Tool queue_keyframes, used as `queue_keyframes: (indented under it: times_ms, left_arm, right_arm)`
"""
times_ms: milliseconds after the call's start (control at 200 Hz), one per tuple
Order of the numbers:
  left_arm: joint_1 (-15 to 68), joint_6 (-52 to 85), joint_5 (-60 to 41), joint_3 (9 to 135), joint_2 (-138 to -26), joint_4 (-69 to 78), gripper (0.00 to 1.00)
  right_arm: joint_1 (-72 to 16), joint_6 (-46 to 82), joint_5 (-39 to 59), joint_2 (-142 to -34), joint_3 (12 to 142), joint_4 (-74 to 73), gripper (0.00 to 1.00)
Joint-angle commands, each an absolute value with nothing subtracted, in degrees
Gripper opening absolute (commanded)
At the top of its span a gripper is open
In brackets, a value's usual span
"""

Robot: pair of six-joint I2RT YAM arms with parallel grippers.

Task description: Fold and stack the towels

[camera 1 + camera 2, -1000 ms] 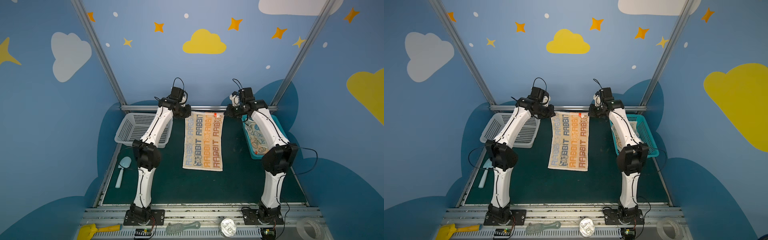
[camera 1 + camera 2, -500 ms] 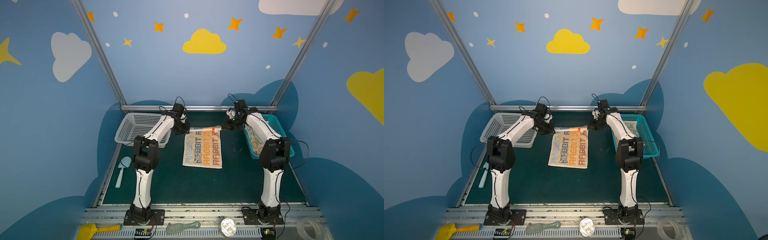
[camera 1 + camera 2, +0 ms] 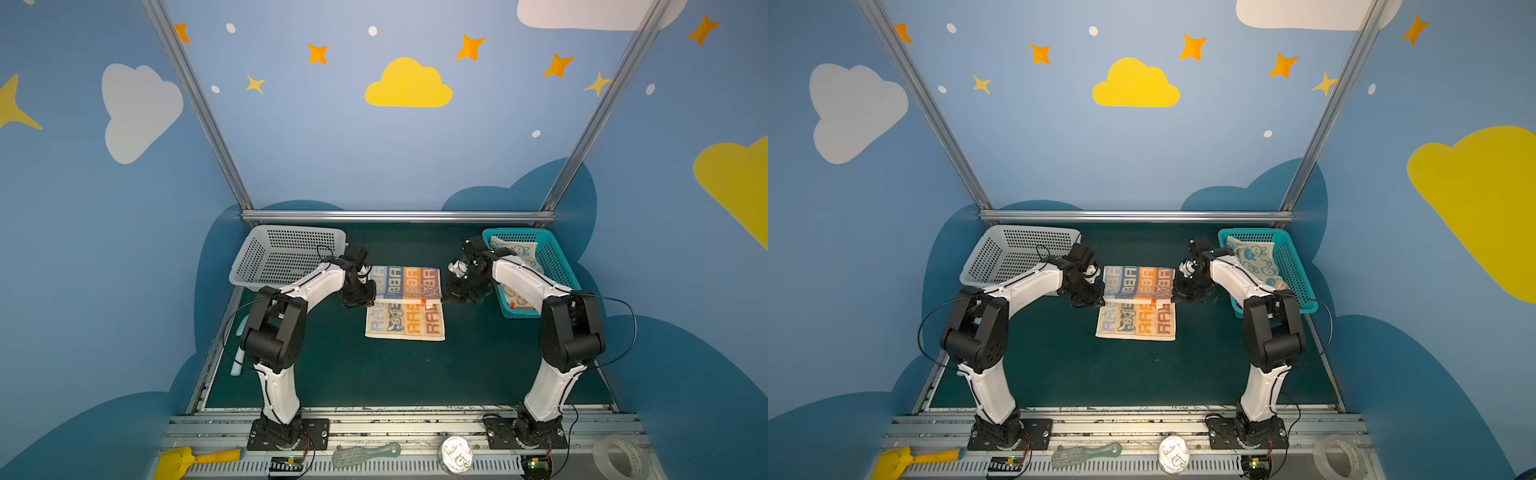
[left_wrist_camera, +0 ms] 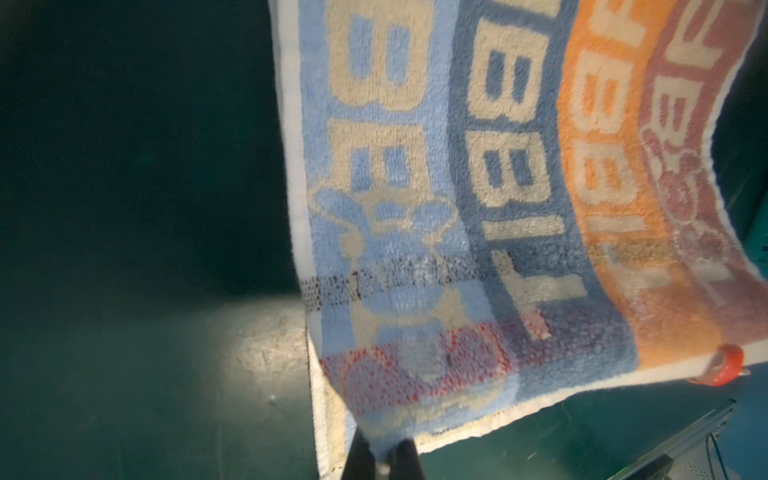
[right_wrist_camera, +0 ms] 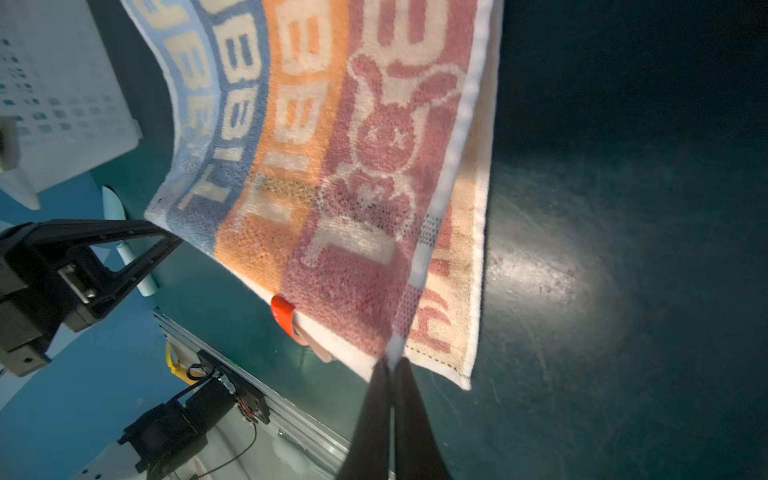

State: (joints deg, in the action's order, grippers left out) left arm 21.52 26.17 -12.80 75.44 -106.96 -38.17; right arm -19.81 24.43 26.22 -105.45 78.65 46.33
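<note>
Dark green tabletop (image 3: 374,374), blue cloud-painted walls (image 3: 374,166); we note left gripper (image 4: 384,455) and right gripper (image 5: 391,368) each clamped on striped towel (image 3: 405,326) corners.

Loads of room at 6 o'clock: the dark green worktop (image 3: 395,374) is bare from the near edge of the striped terry towel with RABBIT lettering (image 3: 405,322) down to the arm bases. Dead centre is blocked: the left claw (image 3: 369,297) at 9 and the right claw (image 3: 446,299) at 3 each pinch a corner, with the raised half strung between them. A white perforated plastic basket (image 3: 286,257) fills 10 o'clock and a teal perforated plastic basket (image 3: 552,262) fills 2. Between them at 12 there's an open strip, capped by the silver metal rail (image 3: 399,216).
</note>
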Motion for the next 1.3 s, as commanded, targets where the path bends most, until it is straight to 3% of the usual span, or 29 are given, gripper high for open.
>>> queue_keyframes:
  times_ms: [0,295,591,866,1066,1292]
  left_arm:
    - [22.2,27.3,-10.4,73.0,-106.4,-37.4,0.03]
    - [22.6,26.3,-9.9,75.2,-112.7,-38.3,0.03]
    - [20.8,22.8,-7.3,91.1,-121.6,-46.2,0.03]
    - [20.1,20.0,-3.9,102.7,-119.1,-54.2,0.03]
    - [20.2,20.4,-4.2,99.1,-113.6,-54.0,0.03]
    - [21.3,22.4,-6.0,88.1,-108.2,-49.3,0.03]
  right_arm:
    - [-20.6,25.8,26.1,-106.9,75.4,44.2,0.0]
    - [-21.0,27.1,25.5,-114.7,75.7,41.1,0.0]
    - [-19.2,26.5,26.5,-121.0,87.9,45.6,0.0]
    - [-18.5,24.7,25.4,-117.5,98.9,53.4,0.0]
    - [-18.4,24.3,24.8,-113.2,98.1,55.3,0.0]
    - [-18.8,25.1,24.9,-108.7,87.8,51.2,0.0]
